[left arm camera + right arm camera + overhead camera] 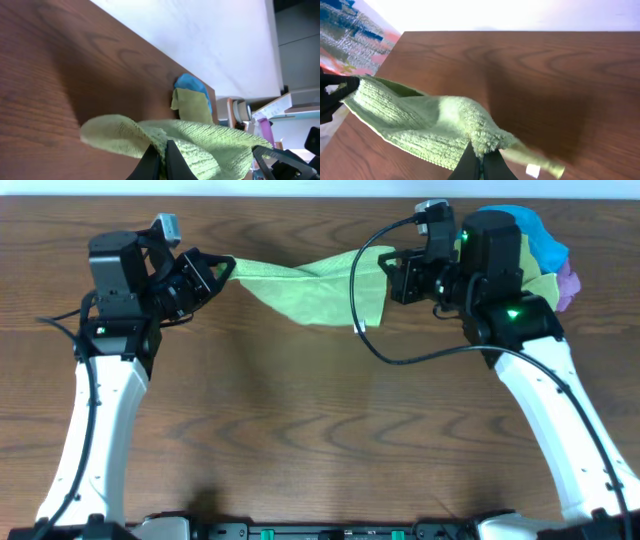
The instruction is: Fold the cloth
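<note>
While left gripper (226,269) and right gripper (386,276) pinch tight on ends of lime-green cloth (300,290), white tag (533,170) too blurry to read, black cable (354,290) crossing it, blue cloth (541,235) behind right arm (520,320)

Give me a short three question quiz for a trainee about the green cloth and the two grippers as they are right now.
1. True or false: the lime-green cloth lies spread flat on the table.
2. How many grippers are shut on the cloth? A none, B one, C two.
3. Fill in: in the right wrist view, a small white ____ shows at the cloth's edge.
Key: 1 false, it hangs stretched between the arms. 2 C, the left gripper and the right gripper each pinch an end. 3 tag.
</note>
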`<state>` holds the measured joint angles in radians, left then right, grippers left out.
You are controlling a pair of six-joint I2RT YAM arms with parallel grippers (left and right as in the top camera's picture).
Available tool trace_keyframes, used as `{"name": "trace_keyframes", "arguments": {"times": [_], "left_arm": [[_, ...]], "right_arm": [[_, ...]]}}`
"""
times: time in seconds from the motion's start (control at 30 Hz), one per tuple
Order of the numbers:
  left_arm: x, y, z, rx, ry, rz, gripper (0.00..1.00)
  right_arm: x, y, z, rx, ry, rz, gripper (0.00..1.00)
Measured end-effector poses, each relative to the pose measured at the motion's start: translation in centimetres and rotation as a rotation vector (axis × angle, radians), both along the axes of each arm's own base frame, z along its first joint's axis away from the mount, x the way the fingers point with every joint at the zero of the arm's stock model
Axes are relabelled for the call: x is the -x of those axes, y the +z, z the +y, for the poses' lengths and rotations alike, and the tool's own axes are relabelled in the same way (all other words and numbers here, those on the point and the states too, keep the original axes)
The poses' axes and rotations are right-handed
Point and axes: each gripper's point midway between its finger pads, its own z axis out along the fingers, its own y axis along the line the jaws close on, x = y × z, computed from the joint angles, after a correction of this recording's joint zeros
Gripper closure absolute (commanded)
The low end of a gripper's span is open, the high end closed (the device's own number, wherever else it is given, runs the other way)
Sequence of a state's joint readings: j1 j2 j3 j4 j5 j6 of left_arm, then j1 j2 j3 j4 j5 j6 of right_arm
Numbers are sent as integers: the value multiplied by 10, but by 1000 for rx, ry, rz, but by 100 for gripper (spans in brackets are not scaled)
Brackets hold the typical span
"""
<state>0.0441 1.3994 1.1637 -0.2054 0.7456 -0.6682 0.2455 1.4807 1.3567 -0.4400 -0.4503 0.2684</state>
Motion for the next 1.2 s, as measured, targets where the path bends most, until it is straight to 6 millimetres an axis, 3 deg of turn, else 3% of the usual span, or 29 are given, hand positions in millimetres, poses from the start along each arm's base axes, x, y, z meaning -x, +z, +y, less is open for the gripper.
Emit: {"name": "trace_keyframes", "arguments": {"times": [0.27, 0.43, 0.7, 0.97, 1.2], "left_arm": [[1, 30, -1, 61, 28, -61, 95], [11, 51, -1, 77, 34, -103, 94], [12, 57, -16, 79, 38, -116, 94], [-8, 65, -12, 90, 84, -181, 94], [-41, 65, -14, 135, 107, -249, 94]], "right_arm": [[5, 11, -2, -2, -2, -25, 99], [7, 37, -13, -14, -31, -104, 99], [-1, 53, -17, -18, -53, -182, 99], [-20, 53, -32, -13, -107, -216, 99], [-50, 54, -28, -39, -120, -290, 99]]}}
